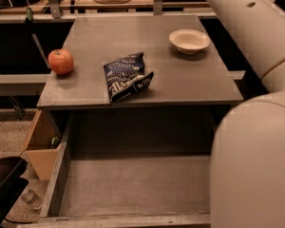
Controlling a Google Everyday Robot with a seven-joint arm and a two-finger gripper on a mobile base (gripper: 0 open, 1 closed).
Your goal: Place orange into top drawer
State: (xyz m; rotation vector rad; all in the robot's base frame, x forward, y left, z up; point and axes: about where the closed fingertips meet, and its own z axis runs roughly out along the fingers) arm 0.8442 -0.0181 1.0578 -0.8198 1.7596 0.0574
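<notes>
The top drawer (pixel 133 189) is pulled open below the table's front edge, and its flat grey bottom is bare. The orange is out of view. My gripper is out of view too, beyond the top edge of the camera view. Only my arm's large white links (pixel 256 151) show, filling the right side and running up to the top right corner.
On the grey tabletop (pixel 190 87) lie a red-and-yellow apple (pixel 61 61) at the left edge, a dark blue chip bag (pixel 127 76) near the front, and a white bowl (pixel 189 41) at the back right. A cardboard box (pixel 38 148) stands left of the drawer.
</notes>
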